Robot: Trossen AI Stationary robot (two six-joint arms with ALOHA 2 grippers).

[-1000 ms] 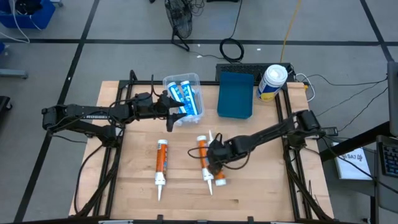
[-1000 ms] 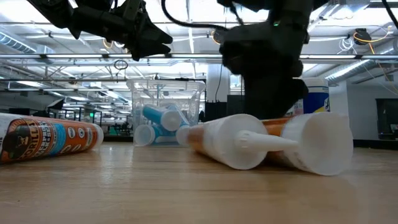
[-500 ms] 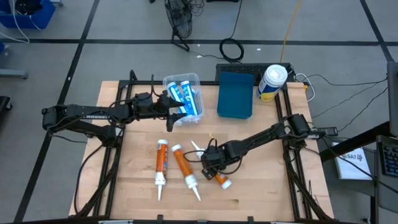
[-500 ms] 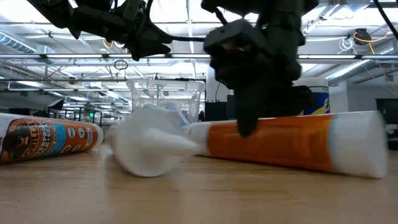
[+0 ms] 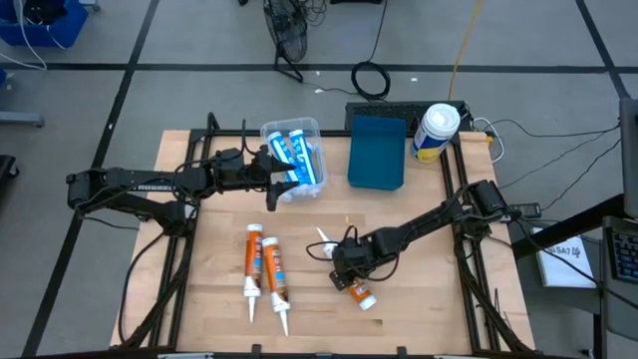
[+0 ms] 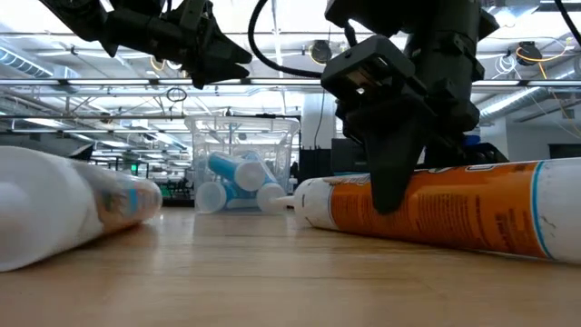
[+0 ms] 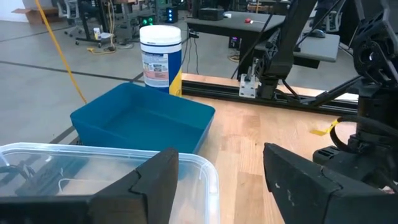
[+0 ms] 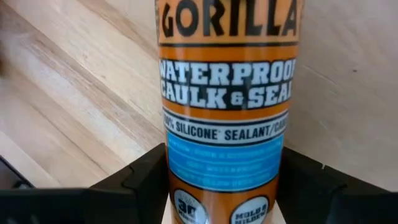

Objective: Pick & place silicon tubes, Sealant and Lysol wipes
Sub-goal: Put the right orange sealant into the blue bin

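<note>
Three orange sealant tubes flat on the wooden surface (image 5: 419, 309): two side by side (image 5: 263, 271) at left-centre, one (image 5: 356, 291) between the open fingers of the right gripper (image 5: 346, 271). Left gripper (image 5: 275, 185) above the clear bin's (image 5: 271, 133) edge, jaws slightly parted, holding nothing. Lysol wipes (image 5: 437, 131) upright at the far right corner, beside the blue tray (image 5: 378, 178).

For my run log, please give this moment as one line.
right gripper: part open around Gorilla sealant tube lying on table | left gripper: over clear bin | Lysol wipes: untouched
</note>
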